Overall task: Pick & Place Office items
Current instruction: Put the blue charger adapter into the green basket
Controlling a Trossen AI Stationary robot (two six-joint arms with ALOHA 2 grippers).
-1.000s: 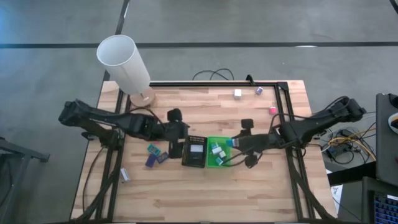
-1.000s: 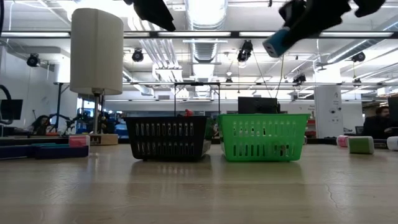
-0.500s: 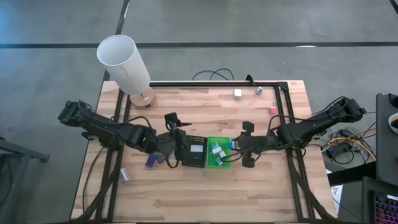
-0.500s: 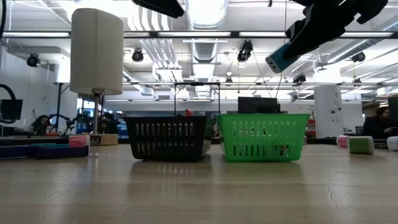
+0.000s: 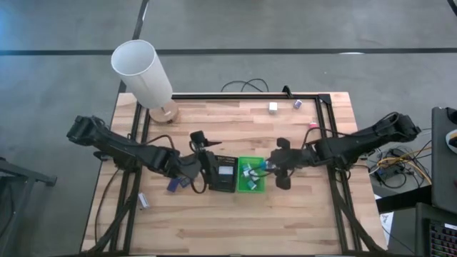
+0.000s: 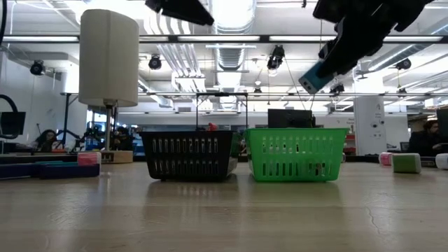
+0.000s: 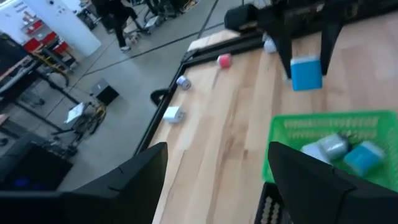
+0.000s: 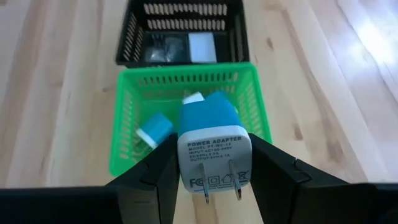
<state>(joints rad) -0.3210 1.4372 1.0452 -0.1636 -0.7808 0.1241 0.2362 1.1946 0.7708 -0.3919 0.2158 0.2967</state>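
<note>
Right gripper (image 8: 208, 163) is clamped on a teal-and-white plastic power adapter plug (image 8: 210, 144), prongs facing the wrist camera. Over the last second it has dropped slightly; it now hangs above the right edge of the green plastic mesh basket (image 5: 250, 187), not yet released. The basket already holds a few teal and white adapters (image 8: 155, 130). Left gripper (image 7: 217, 180), fingers spread and empty, has shifted over the black plastic mesh basket (image 5: 223, 174). Likely next: lower and drop. Loose small blocks (image 5: 273, 106) wait at the wooden table's (image 5: 214, 221) far edge.
</note>
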